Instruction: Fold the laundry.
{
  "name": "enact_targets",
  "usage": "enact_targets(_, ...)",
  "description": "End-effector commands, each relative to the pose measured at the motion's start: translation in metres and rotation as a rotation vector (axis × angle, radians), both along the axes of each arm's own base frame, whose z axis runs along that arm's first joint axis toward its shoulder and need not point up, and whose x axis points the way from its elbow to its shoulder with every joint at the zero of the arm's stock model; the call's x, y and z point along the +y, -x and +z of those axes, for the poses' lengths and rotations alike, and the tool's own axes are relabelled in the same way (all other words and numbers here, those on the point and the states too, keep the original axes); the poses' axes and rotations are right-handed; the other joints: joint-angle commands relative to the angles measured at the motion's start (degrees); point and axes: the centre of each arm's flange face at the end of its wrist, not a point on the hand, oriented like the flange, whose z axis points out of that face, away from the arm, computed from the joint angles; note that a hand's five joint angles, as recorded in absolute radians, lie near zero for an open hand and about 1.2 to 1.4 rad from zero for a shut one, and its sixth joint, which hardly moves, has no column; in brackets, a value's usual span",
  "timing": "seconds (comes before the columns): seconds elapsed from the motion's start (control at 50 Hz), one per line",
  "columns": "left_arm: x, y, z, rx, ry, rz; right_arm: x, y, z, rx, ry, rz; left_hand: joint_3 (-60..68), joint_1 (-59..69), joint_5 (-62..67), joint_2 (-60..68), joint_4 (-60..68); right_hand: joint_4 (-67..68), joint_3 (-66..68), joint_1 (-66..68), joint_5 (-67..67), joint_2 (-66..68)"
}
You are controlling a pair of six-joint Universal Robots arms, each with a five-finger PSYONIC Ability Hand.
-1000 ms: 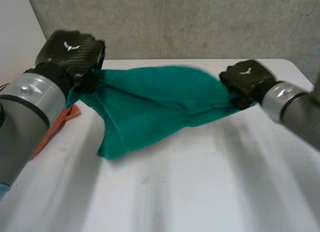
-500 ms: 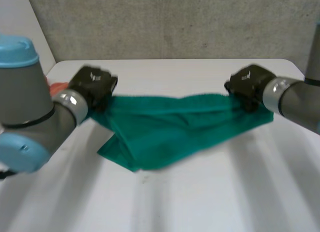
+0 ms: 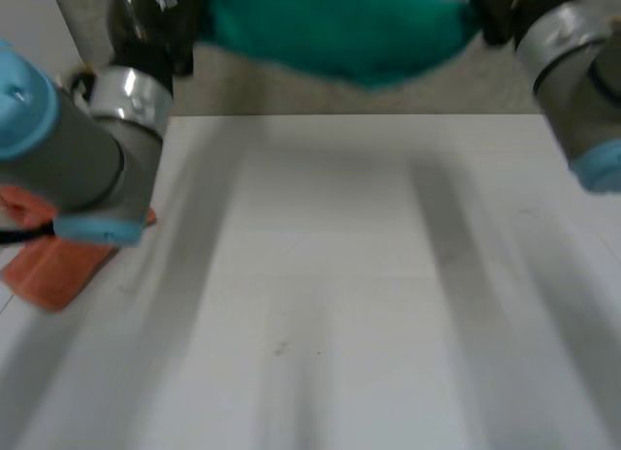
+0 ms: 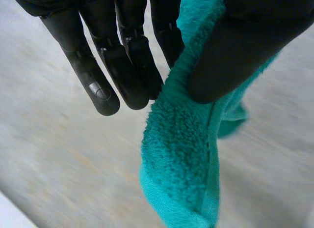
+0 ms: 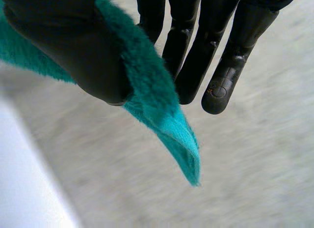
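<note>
A teal green towel (image 3: pixel 340 33) hangs stretched between my two hands, high above the white table (image 3: pixel 330 305). My left hand (image 3: pixel 155 18) holds the towel's left end. In the left wrist view its thumb (image 4: pixel 245 46) pinches the towel's edge (image 4: pixel 189 154) against the fingers (image 4: pixel 122 61). My right hand (image 3: pixel 509 9) holds the right end. In the right wrist view the thumb (image 5: pixel 68 51) presses a corner of the towel (image 5: pixel 162 110) against the fingers (image 5: pixel 196 56). The corner tip pokes out past the thumb.
An orange cloth (image 3: pixel 53 261) lies at the table's left edge, partly behind my left arm (image 3: pixel 78 159). A grey wall (image 3: pixel 320 91) stands behind the table's far edge.
Both hands have risen sharply with the towel. It hung lower over the table half a second ago and now hangs high in the air.
</note>
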Motion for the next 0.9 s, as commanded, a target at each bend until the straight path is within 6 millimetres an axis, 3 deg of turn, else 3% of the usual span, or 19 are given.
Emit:
enact_targets(0.02, 0.015, -0.006, -0.090, -0.078, -0.277, -0.021, 0.019, 0.001, -0.109, 0.146, -0.361, 0.039, -2.9, 2.2, -0.3, -3.2, -3.4, 11.9, 12.6, 23.7, 13.4, 12.7)
enact_targets(0.04, 0.021, -0.009, -0.106, -0.101, -0.327, -0.021, 0.021, 0.002, -0.119, 0.158, -0.392, 0.040, -10.5, -5.3, -7.9, -10.7, -11.0, 11.9, 12.6, 23.7, 13.4, 12.7)
enact_targets(0.12, 0.041, -0.015, -0.138, -0.162, -0.435, -0.032, 0.033, 0.008, -0.157, 0.202, -0.513, 0.042, -32.8, -27.7, -30.3, -33.1, -33.4, 11.9, 12.6, 23.7, 13.4, 12.7)
enact_targets(0.18, 0.049, -0.019, -0.149, -0.186, -0.480, -0.030, 0.042, 0.014, -0.177, 0.221, -0.577, 0.041, -33.9, -28.8, -31.3, -34.2, -34.4, 11.9, 12.6, 23.7, 13.4, 12.7)
enact_targets(0.26, 0.055, -0.024, -0.158, -0.208, -0.529, -0.025, 0.050, 0.016, -0.188, 0.235, -0.619, 0.051, -34.2, -29.1, -31.7, -34.5, -34.7, 11.9, 12.6, 23.7, 13.4, 12.7)
enact_targets(0.46, 0.049, -0.044, -0.163, -0.209, -0.616, 0.023, 0.059, 0.017, -0.193, 0.219, -0.658, 0.072, -36.9, -31.8, -34.3, -37.2, -37.4, 11.9, 12.6, 23.7, 13.4, 12.7)
enact_targets(0.54, 0.047, -0.044, -0.164, -0.172, -0.643, -0.032, 0.061, 0.017, -0.180, 0.156, -0.660, 0.075, -41.6, -36.5, -39.0, -41.9, -42.1, 11.9, 12.6, 23.7, 13.4, 12.7)
enact_targets(0.6, 0.041, -0.044, -0.164, -0.102, -0.679, -0.096, 0.064, 0.016, -0.158, 0.090, -0.632, 0.098, -46.2, -41.0, -43.6, -46.4, -46.7, 11.9, 12.6, 23.7, 13.4, 12.7)
enact_targets(0.74, 0.030, -0.040, -0.175, -0.021, -0.786, -0.157, 0.073, 0.012, -0.095, -0.033, -0.514, 0.156, -45.9, -40.7, -43.3, -46.1, -46.4, 11.9, 12.6, 23.7, 13.4, 12.7)
enact_targets(0.9, 0.037, -0.035, -0.174, 0.047, -0.878, -0.172, 0.093, 0.006, -0.020, -0.189, -0.435, 0.198, -46.0, -40.9, -43.4, -46.3, -46.5, 11.9, 12.6, 23.7, 13.4, 12.7)
